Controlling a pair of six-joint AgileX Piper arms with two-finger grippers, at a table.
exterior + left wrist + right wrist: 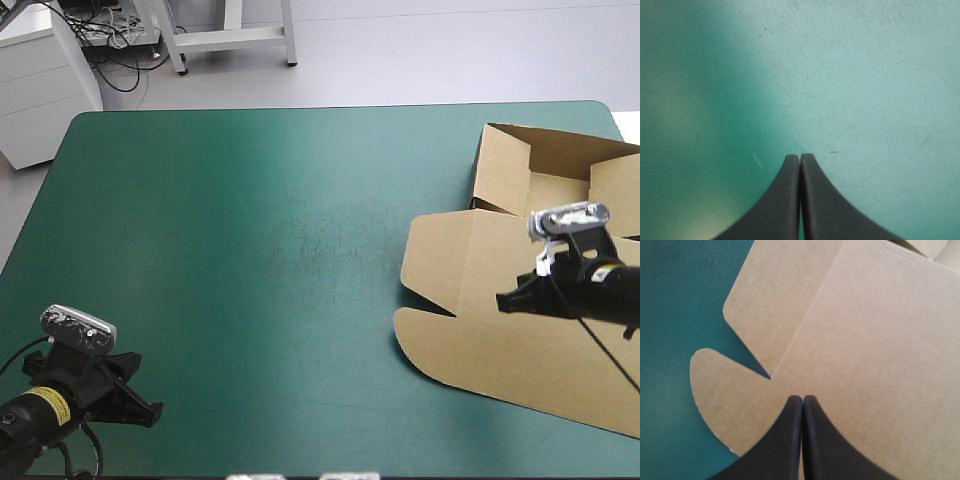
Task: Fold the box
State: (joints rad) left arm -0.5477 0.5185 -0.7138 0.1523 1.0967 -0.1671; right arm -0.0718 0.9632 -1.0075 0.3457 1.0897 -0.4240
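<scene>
box: brown box (470, 290) on the right side of the table, partly over its right edge in the high view.
box shape: walls (530, 160) raised at the far end, flat panel (865, 340) lying on the teal-green cover (250, 250) toward the near side.
box edge: rounded flap (720, 390) and a second flap (765, 305) stick out toward table centre, with a cut notch between them.
right gripper: right gripper (802, 399) is over the flat panel, tips just beside the notch. Black fingers pressed together, nothing between them. Contact with the board: cannot tell.
left gripper: left gripper (800, 157) is at the near left corner, well apart from the box. Fingers pressed together over bare cover, holding nothing.
writing: yellow label (48, 405) on the left arm, too small to read.
</scene>
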